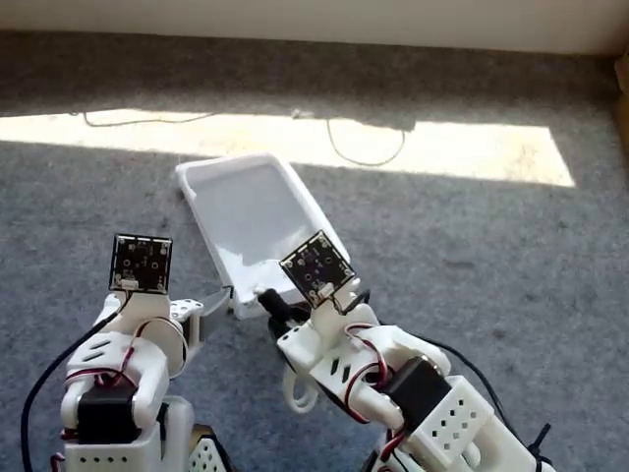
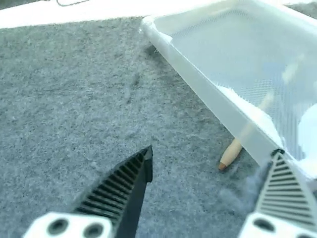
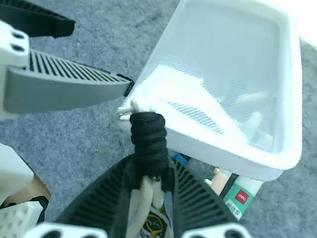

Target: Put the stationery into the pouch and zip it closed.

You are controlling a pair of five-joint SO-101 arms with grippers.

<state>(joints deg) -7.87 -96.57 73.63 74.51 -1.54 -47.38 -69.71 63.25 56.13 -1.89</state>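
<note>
The right gripper is closed on the black cord at the corner of the white pouch, and the left gripper is open just beside that same end.

The mesh pouch is over the grey desk between the two arms, its near end raised, at both grippers. One finger of the left gripper touches the pouch corner, or is very near it. A pencil sticks out from under the pouch edge, with its tip on the desk. A white stick with a green label shows just below the near rim of the pouch.
</note>
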